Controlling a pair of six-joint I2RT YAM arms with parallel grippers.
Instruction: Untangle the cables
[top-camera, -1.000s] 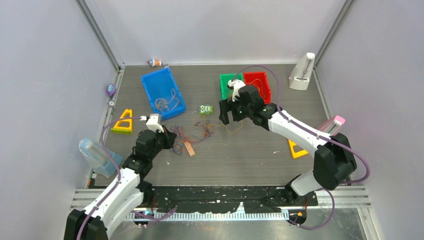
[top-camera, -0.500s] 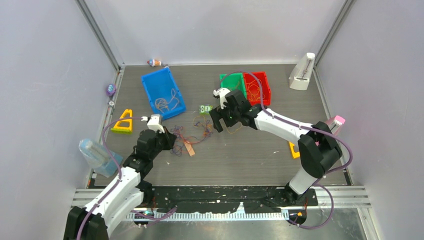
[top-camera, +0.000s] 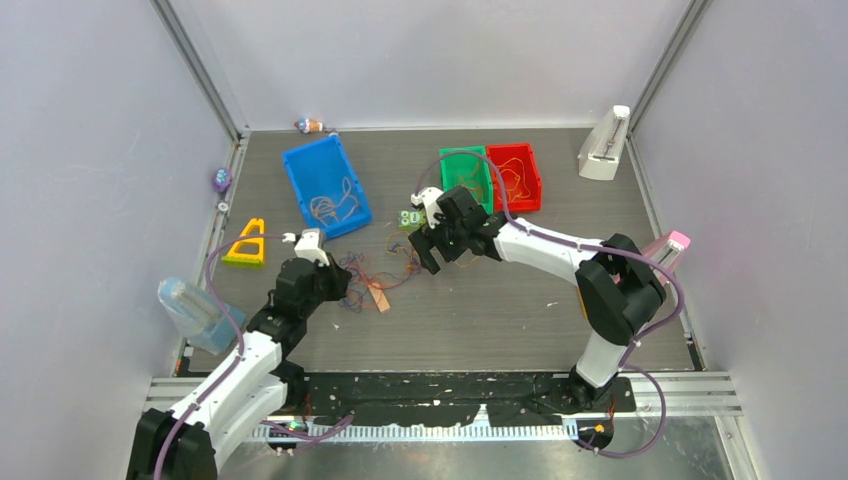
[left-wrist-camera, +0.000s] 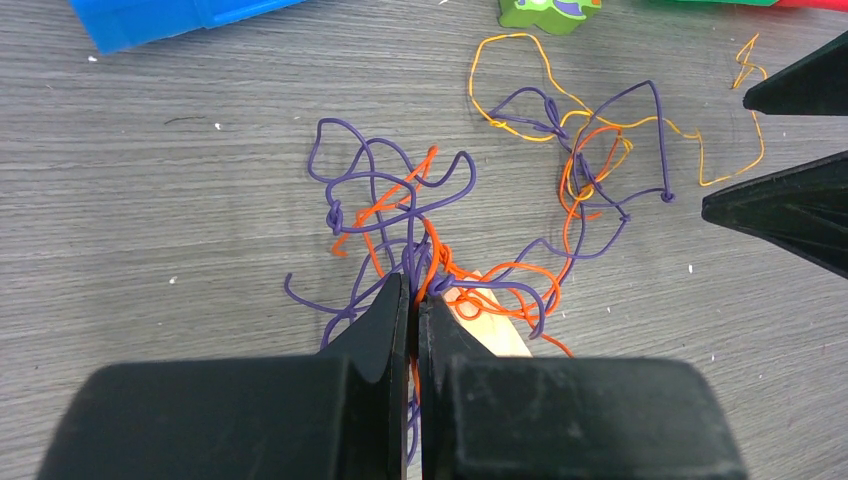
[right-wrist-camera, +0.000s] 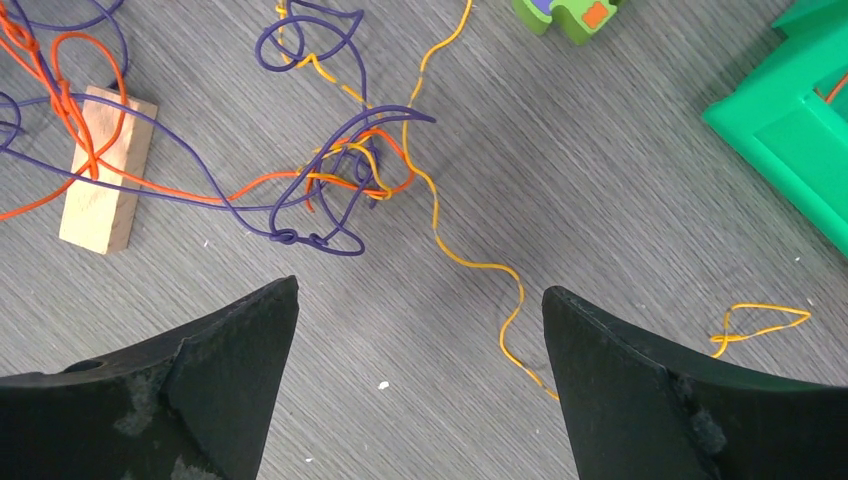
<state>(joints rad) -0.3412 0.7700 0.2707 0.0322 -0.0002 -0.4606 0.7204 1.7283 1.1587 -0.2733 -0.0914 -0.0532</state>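
The cables (top-camera: 385, 268) lie as a loose tangle of purple, orange and yellow strands in the middle of the table. My left gripper (left-wrist-camera: 415, 290) is shut on purple and orange strands at the knot's near side, beside a small wooden block (left-wrist-camera: 495, 325); it sits at the tangle's left end (top-camera: 343, 283). Over the tangle's right end my right gripper (right-wrist-camera: 420, 285) hovers wide open (top-camera: 432, 258) with nothing between its fingers. A purple-orange knot (right-wrist-camera: 340, 190) lies just ahead of it, and a yellow strand (right-wrist-camera: 440, 240) runs past its right finger.
A blue bin (top-camera: 300, 195) holding more strands stands back left. Green bin (top-camera: 462, 155) and red bin (top-camera: 535, 180) stand back centre. A green toy (top-camera: 410, 219) lies by the right gripper. A yellow triangle and a plastic bottle (top-camera: 195, 310) lie at the left.
The right arm has swung left from the green and red bins, coming over the tangle's right end with its jaws still open. The left gripper has stayed put, shut on the strands.
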